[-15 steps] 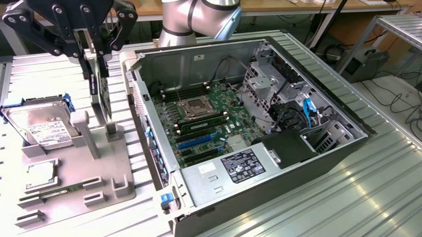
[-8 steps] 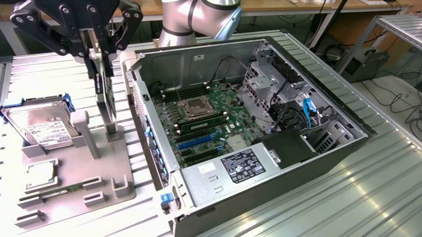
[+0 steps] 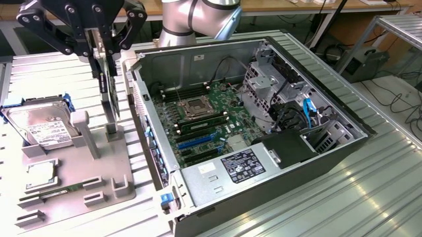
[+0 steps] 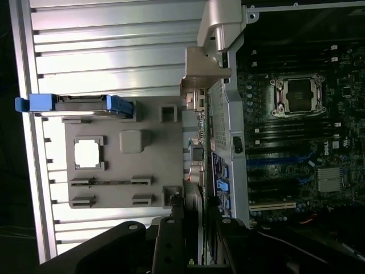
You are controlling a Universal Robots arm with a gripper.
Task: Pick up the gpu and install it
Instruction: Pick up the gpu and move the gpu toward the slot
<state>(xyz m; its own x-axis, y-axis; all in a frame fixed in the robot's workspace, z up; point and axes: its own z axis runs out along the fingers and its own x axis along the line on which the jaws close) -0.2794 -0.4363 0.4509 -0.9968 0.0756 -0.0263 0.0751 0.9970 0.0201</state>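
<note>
**Item:** gpu [image 3: 105, 86].
**Hold:** you have it upright and edge-on, pinched near its top between the closed-in fingers of the gripper [image 3: 100, 47]. This looks meant to keep the connector edge pointing down.
**Location:** over the grey tray [image 3: 66, 170], just beside the open case [image 3: 310, 177], with its lower end at the tray's post [image 3: 113, 132].
**Unclear:** whether that end sits in the post's slot or clear of it. The card's faces and bracket can't be made out.
**Also on tray:** hard drive [image 3: 39, 126].

Pincer [image 3: 101, 49] high, pointing straight down, jaws clamped; arm [image 3: 191, 17] upright behind.
</note>
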